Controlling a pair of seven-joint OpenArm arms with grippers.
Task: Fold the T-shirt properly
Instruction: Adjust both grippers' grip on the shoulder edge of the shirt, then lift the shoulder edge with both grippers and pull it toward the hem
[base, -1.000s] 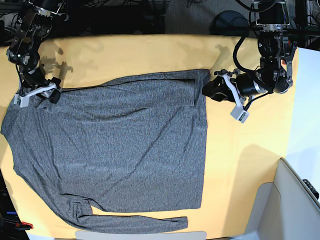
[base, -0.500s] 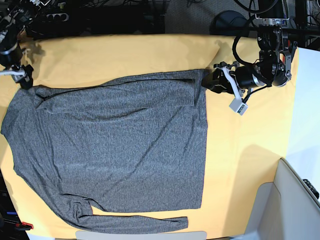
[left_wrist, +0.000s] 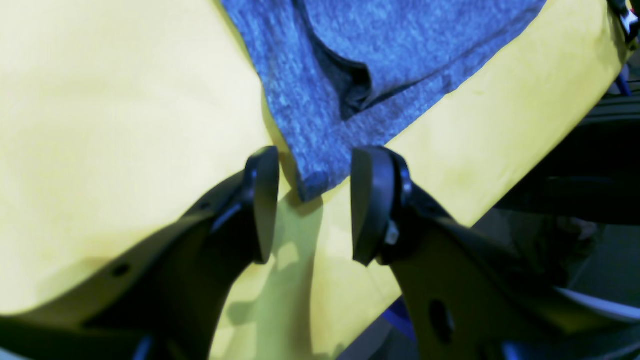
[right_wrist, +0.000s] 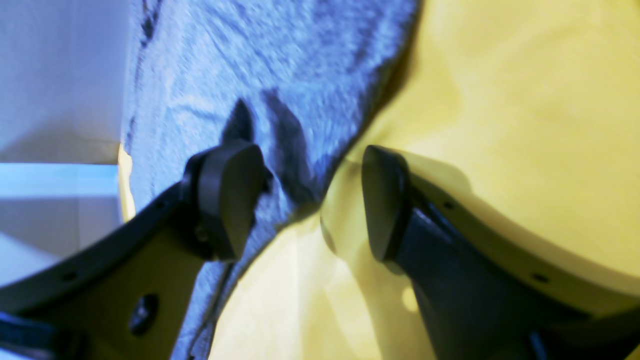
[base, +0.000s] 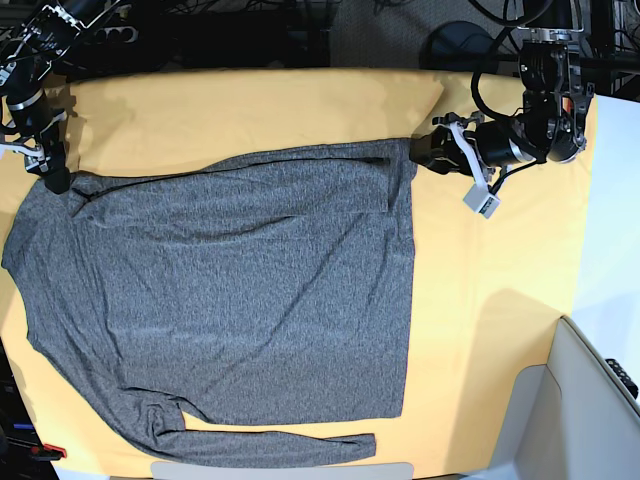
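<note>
Two pincers open at the T-shirt's far corners, nothing gripped.
T-shirt (base: 220, 290) lies flat on the yellow worktop (base: 490, 300), one sleeve laid across its top; left pincer (left_wrist: 310, 205) straddles the hem corner, right pincer (right_wrist: 305, 200) the shoulder edge. Main folds remain, by my judgement.

No text, label, brand, number or sign could be read in any view; the T-shirt (base: 220, 290) was plain heathered grey with no print, and the yellow cloth (base: 490, 300) over the worktop bore no marking. The black pads and housings in both wrist views showed only bare holes and screws, nothing lettered; the small white part on the arm at the base view's right was too small to tell.
</note>
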